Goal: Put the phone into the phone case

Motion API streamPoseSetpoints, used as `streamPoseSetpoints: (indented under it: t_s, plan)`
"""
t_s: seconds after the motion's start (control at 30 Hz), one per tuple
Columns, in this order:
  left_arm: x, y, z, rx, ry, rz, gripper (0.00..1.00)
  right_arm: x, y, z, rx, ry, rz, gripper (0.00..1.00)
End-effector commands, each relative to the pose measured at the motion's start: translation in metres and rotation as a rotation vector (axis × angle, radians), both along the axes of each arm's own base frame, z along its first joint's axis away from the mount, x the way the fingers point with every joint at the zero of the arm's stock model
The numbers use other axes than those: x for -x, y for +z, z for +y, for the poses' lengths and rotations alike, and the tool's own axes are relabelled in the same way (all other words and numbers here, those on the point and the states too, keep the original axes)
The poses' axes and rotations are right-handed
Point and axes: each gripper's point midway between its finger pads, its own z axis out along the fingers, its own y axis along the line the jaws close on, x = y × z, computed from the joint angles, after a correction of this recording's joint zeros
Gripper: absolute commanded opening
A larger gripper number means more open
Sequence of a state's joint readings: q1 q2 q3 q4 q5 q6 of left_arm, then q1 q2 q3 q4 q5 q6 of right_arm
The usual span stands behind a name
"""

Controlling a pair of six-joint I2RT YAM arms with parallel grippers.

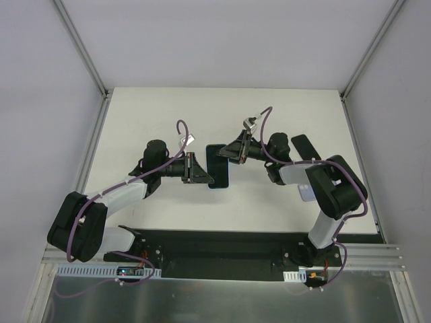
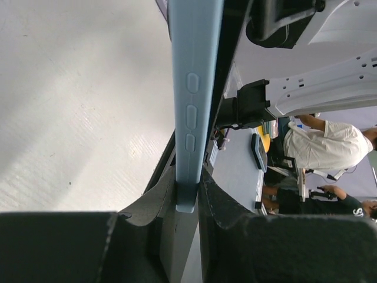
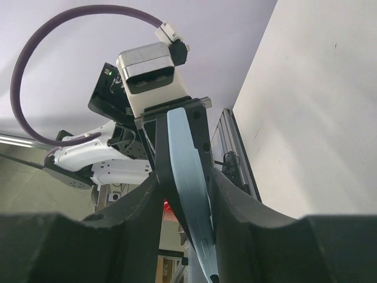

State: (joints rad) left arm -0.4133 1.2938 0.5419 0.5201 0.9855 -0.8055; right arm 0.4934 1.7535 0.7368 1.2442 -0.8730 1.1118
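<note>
Phone case [image 1: 219,176] mid-frame, long axis top-to-bottom, clamped between left gripper [image 1: 204,173] jaws; right gripper [image 1: 227,153] astride upper end, grip unclear.

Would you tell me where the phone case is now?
In the top view, the phone case is central, between the left hand, pinching it, and the right hand.

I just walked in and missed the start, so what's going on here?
Both arms meet at a light blue phone case with the dark phone lying in or on it. The left gripper is clamped on one edge of the case. The right gripper straddles the opposite edge, with a gap showing. Full seating can't be judged.
</note>
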Motion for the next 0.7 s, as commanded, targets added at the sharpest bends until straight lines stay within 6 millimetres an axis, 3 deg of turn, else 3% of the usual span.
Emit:
streamPoseSetpoints:
  t_s: [0.0,0.03,0.13,0.17,0.2,0.37,0.53,0.67]
  plan:
    - [0.001,0.000,-0.001,0.014,-0.009,-0.008,0.00,-0.001,0.073,-0.004,-0.182,-0.006,-0.291,0.33]
    - [0.001,0.000,-0.001,0.016,-0.012,-0.007,0.00,0.000,0.075,-0.004,-0.183,0.000,-0.297,0.24]
    - [0.001,0.001,-0.001,0.019,-0.012,-0.005,0.01,0.002,0.077,-0.004,-0.183,0.014,-0.312,0.14]
    - [0.002,0.001,-0.001,0.017,-0.017,0.001,0.07,0.005,0.077,-0.004,-0.180,0.031,-0.318,0.11]
    - [-0.002,0.002,0.001,0.006,-0.001,-0.015,0.24,0.007,0.078,-0.004,-0.178,0.043,-0.323,0.10]
    - [-0.020,0.017,0.016,-0.013,0.094,-0.034,0.54,0.022,0.069,-0.007,-0.152,0.108,-0.340,0.06]
    - [-0.038,0.042,0.030,0.030,0.156,-0.055,0.61,0.038,0.063,-0.010,-0.136,0.148,-0.359,0.05]
    - [-0.045,0.063,0.026,0.114,0.144,-0.074,0.61,0.055,0.062,-0.003,-0.134,0.219,-0.372,0.05]
